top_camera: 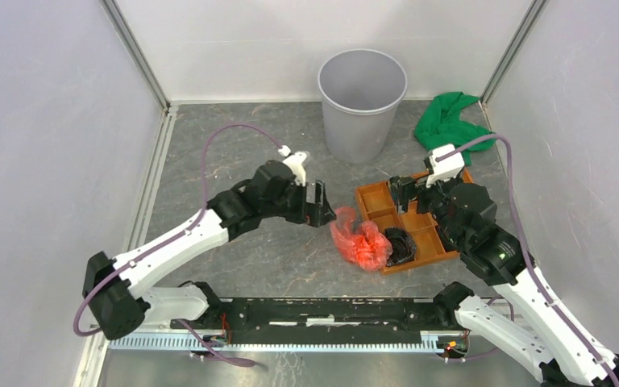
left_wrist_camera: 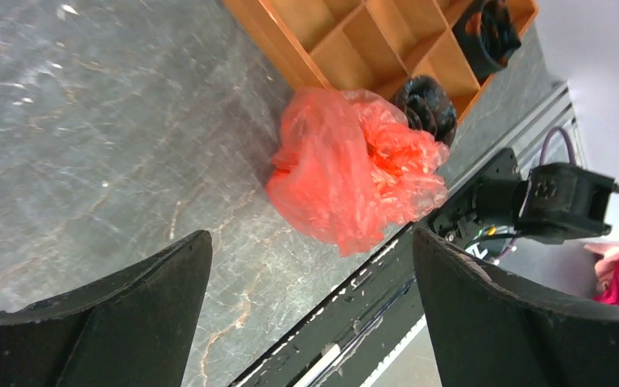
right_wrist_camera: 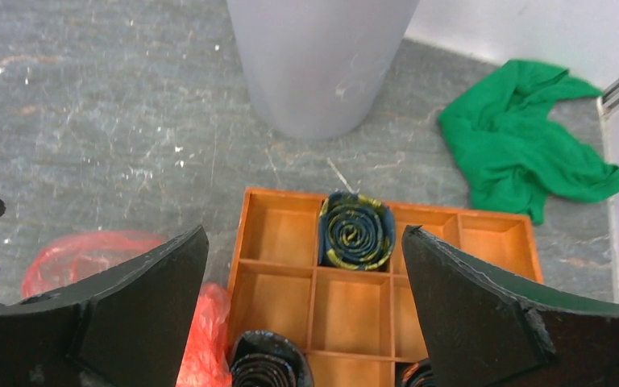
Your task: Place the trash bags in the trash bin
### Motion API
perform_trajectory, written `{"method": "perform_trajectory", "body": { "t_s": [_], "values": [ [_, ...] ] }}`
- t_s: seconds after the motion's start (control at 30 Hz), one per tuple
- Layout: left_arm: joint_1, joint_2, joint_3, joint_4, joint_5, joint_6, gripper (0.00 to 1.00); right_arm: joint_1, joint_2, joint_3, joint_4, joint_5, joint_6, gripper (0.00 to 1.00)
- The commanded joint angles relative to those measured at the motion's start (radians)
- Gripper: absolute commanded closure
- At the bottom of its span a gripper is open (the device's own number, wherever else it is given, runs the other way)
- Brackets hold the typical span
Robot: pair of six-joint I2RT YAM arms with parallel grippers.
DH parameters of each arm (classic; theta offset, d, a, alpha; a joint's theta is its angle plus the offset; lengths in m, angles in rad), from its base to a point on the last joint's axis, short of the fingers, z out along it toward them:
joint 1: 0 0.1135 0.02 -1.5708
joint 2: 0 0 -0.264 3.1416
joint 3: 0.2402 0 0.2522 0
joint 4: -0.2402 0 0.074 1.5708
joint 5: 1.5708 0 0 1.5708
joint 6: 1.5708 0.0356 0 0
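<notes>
- Red plastic bag lies crumpled on the table, touching the near corner of the orange tray. The grey bin stands upright at the far side, well apart from it.
- Left claw hangs just beside the bag, fingers wide apart, holding nothing. Right claw sits over the tray, also wide apart and empty.
- A dark roll in the tray presses right against the bag. A grab that goes too far over could pinch the roll too, or push the tray.
- I think the bag is thin and slippery. A pinch on a loose fold might let it slide out on the way.
- It looks puffy, so it could catch on the bin's rim and hang outside.
- The bin looks light. A bump from an arm could tip it.
</notes>
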Motion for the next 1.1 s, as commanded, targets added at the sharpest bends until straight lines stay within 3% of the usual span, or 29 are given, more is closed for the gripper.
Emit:
{"method": "perform_trajectory", "body": {
  "t_s": [0.0, 0.2, 0.3, 0.37, 0.5, 0.6, 0.7, 0.8, 0.9, 1.07],
  "values": [
    [-0.088, 0.063, 0.008, 0.079, -0.094, -0.036, 0.00, 0.007, -0.017, -0.048, 0.014, -0.037, 0.051, 0.02],
    [-0.140, 0.159, 0.016, 0.147, -0.074, -0.066, 0.00, 0.009, -0.026, -0.105, 0.031, -0.061, 0.061, 0.02],
    [-0.144, 0.219, 0.031, 0.159, -0.124, -0.072, 0.06, 0.010, -0.015, -0.120, 0.030, -0.083, 0.063, 0.02],
    [-0.144, 0.266, 0.049, 0.146, -0.173, -0.074, 0.25, 0.009, -0.003, -0.126, 0.023, -0.102, 0.062, 0.02],
    [-0.136, 0.254, 0.056, 0.115, -0.305, -0.066, 0.77, 0.010, 0.023, -0.140, 0.018, -0.147, 0.056, 0.02],
    [-0.097, 0.179, 0.097, 0.079, -0.355, -0.016, 0.94, 0.010, 0.046, -0.154, 0.047, -0.208, 0.054, 0.02],
    [-0.034, 0.101, 0.189, 0.016, -0.431, 0.043, 0.98, 0.010, 0.082, -0.166, 0.092, -0.282, 0.068, 0.02],
    [0.023, -0.024, 0.226, 0.092, -0.378, 0.119, 0.98, 0.010, 0.122, -0.173, 0.143, -0.341, 0.095, 0.02],
    [0.024, -0.138, 0.117, 0.285, -0.263, 0.119, 0.98, 0.010, 0.144, -0.184, 0.193, -0.380, 0.118, 0.02],
    [0.024, -0.230, -0.216, 0.510, -0.130, -0.059, 0.98, 0.010, 0.166, -0.250, 0.284, -0.430, 0.159, 0.02]
  ]
}}
